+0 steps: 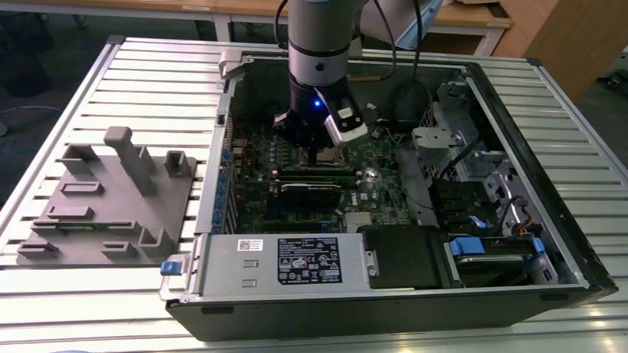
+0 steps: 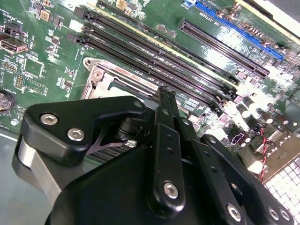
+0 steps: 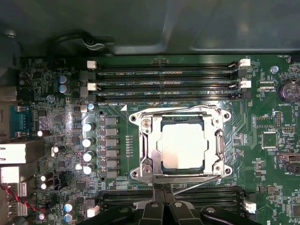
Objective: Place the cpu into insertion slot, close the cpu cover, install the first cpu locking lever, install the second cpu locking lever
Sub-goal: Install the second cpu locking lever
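In the first wrist view the cpu [image 3: 183, 145] lies flat in the insertion slot [image 3: 226, 171] on the green board, its pale metal top showing. The silvery cpu cover [image 3: 146, 140] lies folded down around it. My gripper [image 3: 163, 188] is shut, its tips meeting at the socket's edge, where a thin metal lever rod [image 3: 199, 184] runs along the frame. In the second wrist view the gripper [image 2: 161, 91] points down at the socket frame [image 2: 101, 77], hiding most of it. In the exterior view the gripper [image 1: 312, 160] is low inside the open computer case.
Long black memory slots [image 3: 164, 86] flank the socket on two sides, with capacitors [image 3: 88, 140] beside it. The case walls [image 1: 231, 81], a power supply [image 1: 294, 261] and drive bays [image 1: 490, 176] ring the board. A grey fixture block [image 1: 108, 198] sits on the slatted table at the exterior view's left.
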